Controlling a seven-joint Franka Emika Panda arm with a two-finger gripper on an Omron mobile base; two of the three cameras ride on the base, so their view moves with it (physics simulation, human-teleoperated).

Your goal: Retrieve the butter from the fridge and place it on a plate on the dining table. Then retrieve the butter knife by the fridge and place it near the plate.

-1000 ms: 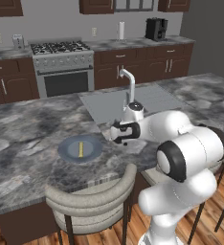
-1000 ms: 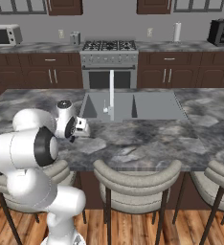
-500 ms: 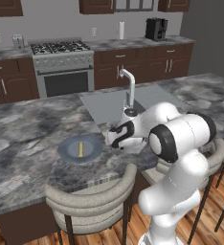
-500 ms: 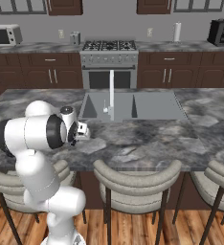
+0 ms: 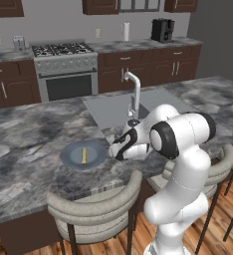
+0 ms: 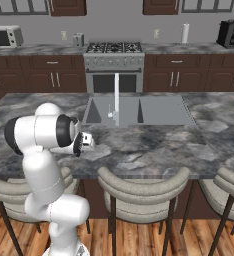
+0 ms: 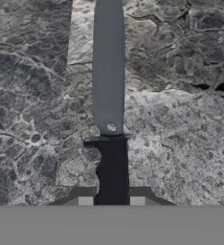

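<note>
The round grey-blue plate (image 5: 72,158) lies on the dining table (image 5: 24,134) with the thin yellow butter (image 5: 83,155) on its middle. My gripper (image 5: 116,149) hangs low over the stone top just right of the plate, shut on the butter knife. In the hand view the knife's black handle (image 7: 112,172) sits between my fingertips (image 7: 85,200), and its grey blade (image 7: 108,72) points away over the marbled top. In the right base view the gripper (image 6: 87,141) is at the arm's right side, over the table (image 6: 154,145).
The sink basin (image 5: 119,107) with its tall faucet (image 5: 134,92) is set in the table just behind the arm. Padded stools (image 5: 96,199) (image 6: 139,187) line the near edge. The stove (image 5: 63,52) and dark cabinets stand along the back wall.
The arm has swung left and down with the knife, bringing the gripper from near the faucet to just beside the plate. Plate and butter have stayed put.
</note>
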